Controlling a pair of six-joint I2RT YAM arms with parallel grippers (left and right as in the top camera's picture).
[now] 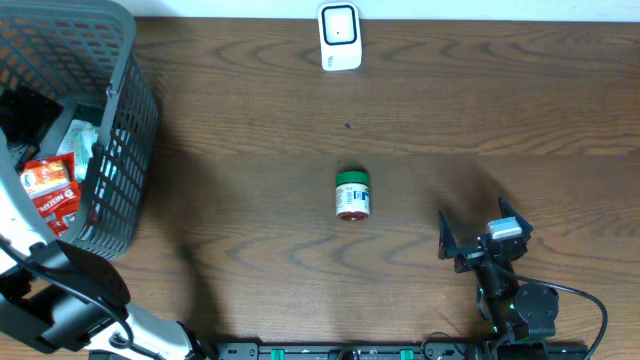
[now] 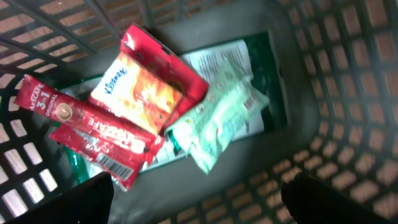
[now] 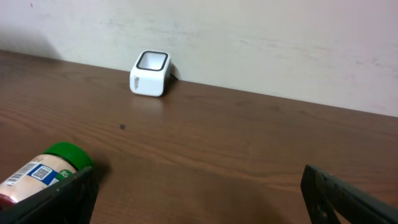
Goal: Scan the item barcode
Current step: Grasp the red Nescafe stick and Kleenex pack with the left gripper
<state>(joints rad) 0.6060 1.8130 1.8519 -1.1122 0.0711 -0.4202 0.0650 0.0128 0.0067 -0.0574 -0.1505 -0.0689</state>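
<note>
A small jar (image 1: 352, 195) with a green lid lies on its side mid-table; the right wrist view shows it (image 3: 40, 174) at the lower left, label barcode facing up. The white scanner (image 1: 339, 37) stands at the far edge, also seen in the right wrist view (image 3: 149, 73). My right gripper (image 1: 478, 232) is open and empty, to the right of the jar (image 3: 199, 199). My left gripper (image 2: 199, 202) hangs open and empty inside the grey basket (image 2: 348, 93), above a red coffee-stick packet (image 2: 81, 124), a red-orange packet (image 2: 146, 87) and a pale green packet (image 2: 217, 118).
The grey mesh basket (image 1: 125, 150) takes up the table's left end, with red packets (image 1: 50, 190) showing inside. The left arm (image 1: 70, 290) runs from the near left corner toward it. A pale wall rises behind the scanner.
</note>
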